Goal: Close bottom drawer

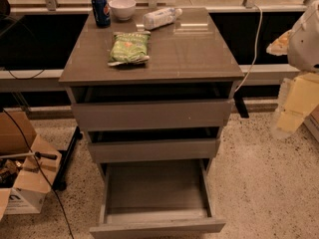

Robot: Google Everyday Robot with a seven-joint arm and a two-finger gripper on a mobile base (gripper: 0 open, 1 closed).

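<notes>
- Found the bottom drawer [157, 195] pulled far out beneath the worktop's [199, 59] front edge.
- Saw the gripper [291, 111] hanging beyond the right edge, well clear of the drawer; it was open.
- Noted a green bag [128, 48] left of centre.
- Noted a bottle [162, 18], bowl [122, 8] and can [100, 10] along the back edge.

No legible txt on can [100, 10], green bag [129, 48] or bottle [162, 18]; gripper [294, 108] at right edge.

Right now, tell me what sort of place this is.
Probably an office or lab test area: a drawer cabinet on terrazzo floor, cardboard boxes, loose cables. The bottom drawer is open; the gripper hangs at right.
</notes>
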